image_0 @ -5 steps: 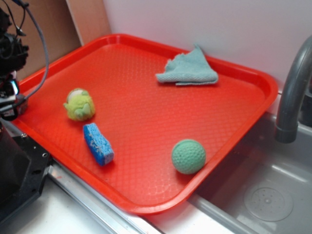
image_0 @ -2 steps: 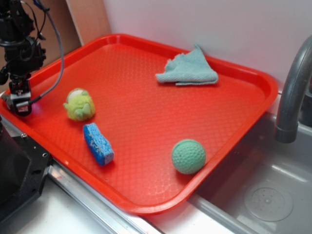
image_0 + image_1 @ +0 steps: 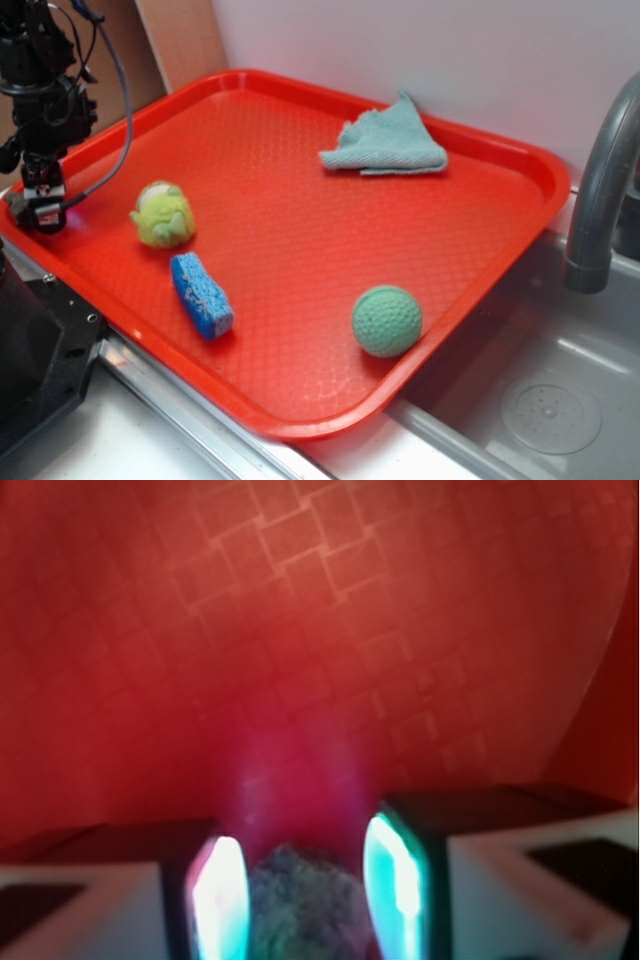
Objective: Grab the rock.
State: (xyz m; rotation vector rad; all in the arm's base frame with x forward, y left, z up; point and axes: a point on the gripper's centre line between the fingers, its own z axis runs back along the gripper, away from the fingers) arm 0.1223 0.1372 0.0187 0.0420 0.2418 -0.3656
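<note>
We see the gripper [image 3: 305, 895] pinching the rock [image 3: 305, 905] between its two fingers, low over the red tray [image 3: 300, 200] at its left edge, near a fuzzy yellow-green ball [image 3: 163, 214] and blue sponge [image 3: 201, 295].

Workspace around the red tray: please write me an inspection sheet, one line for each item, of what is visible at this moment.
Surface: red textured plastic tray beside a grey sink basin.
Job's things: small lumpy grey stone, seen best in the wrist view, between the end effector's pads.
Clutter: fuzzy yellow-green ball; blue sponge block; green knitted ball; folded teal cloth.
Grippers: black end effector at the tray's left edge; pads flank the stone, contact unclear.
Cables: grey cable looping down to the end effector.
Surroundings: grey tap, white wall.
</note>
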